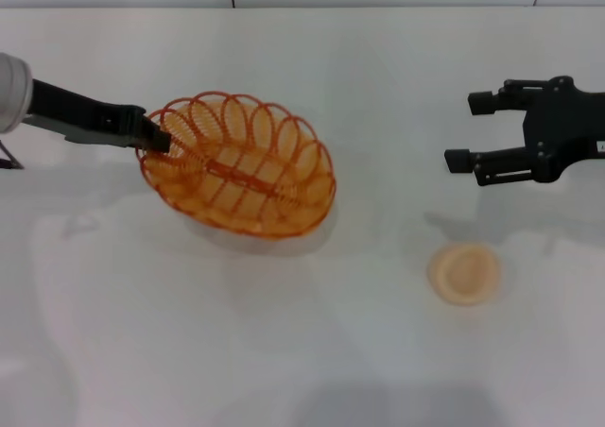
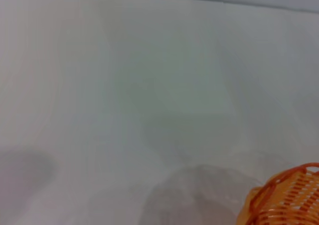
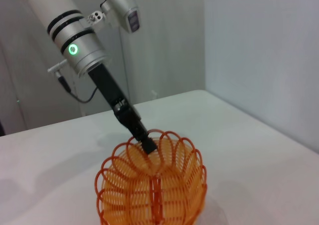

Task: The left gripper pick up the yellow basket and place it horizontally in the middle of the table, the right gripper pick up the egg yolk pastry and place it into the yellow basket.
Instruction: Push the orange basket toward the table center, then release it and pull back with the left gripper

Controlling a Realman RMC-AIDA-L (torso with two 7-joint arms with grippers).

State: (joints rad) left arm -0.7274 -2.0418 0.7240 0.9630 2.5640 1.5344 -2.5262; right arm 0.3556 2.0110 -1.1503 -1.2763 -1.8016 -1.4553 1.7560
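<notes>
The yellow basket (image 1: pixel 241 167) is left of the table's (image 1: pixel 378 68) middle, tilted, with a shadow beneath it. My left gripper (image 1: pixel 159 139) is shut on its left rim. The right wrist view shows this grip (image 3: pixel 148 144) on the basket (image 3: pixel 154 185), under the arm with the green ring light. A part of the basket's rim (image 2: pixel 286 197) shows in the left wrist view. The egg yolk pastry (image 1: pixel 464 273) lies on the table at the right front. My right gripper (image 1: pixel 470 131) is open and empty, hovering behind the pastry and to its right.
The white tabletop stretches between the basket and the pastry and in front of both. A wall runs along the table's far edge (image 1: pixel 284 6).
</notes>
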